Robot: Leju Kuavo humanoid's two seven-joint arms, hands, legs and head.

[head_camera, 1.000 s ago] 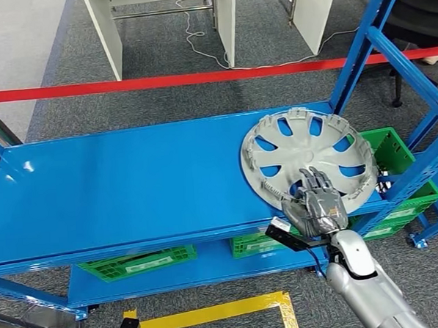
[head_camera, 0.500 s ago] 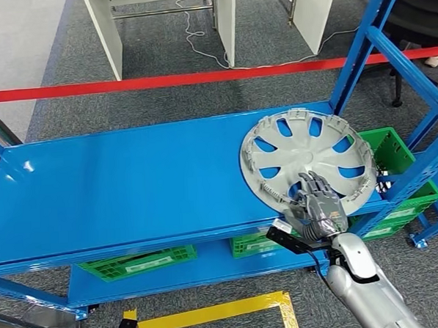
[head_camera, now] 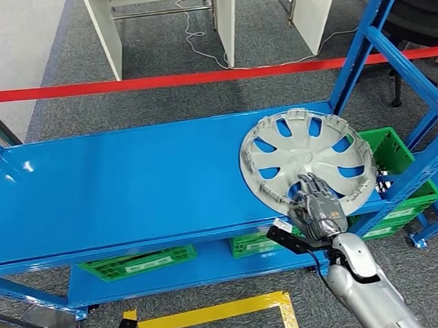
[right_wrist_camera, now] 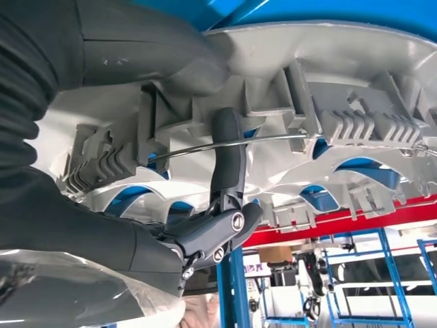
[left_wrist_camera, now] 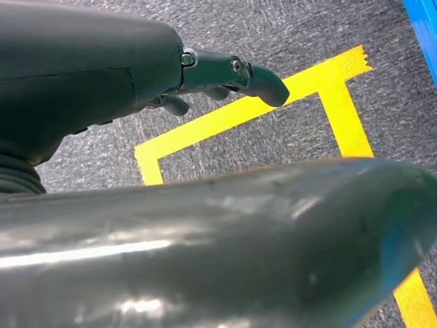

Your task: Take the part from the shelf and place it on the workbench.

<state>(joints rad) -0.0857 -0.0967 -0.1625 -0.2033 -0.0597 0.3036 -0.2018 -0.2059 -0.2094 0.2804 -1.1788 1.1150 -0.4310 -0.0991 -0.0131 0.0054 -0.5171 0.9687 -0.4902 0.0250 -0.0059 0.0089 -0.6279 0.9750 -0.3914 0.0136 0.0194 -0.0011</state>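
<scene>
Right wrist view shows right hand [right_wrist_camera: 170, 205] fingers [right_wrist_camera: 229, 154] over the wheel cover's [head_camera: 308, 159] upward-facing ribbed rim.

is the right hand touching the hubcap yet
Touching. In the right wrist view, a dark finger of the right hand presses against the ribbed inner rim of the hubcap, with the thumb over its outer edge.

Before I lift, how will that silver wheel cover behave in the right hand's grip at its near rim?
The wheel cover looks like thin moulded plastic with cut-out spokes, so probably light and somewhat flexible. Gripped at one edge by the right hand, the wide disc will likely droop or swing. Its ribbed inner clips should resist slipping.
</scene>
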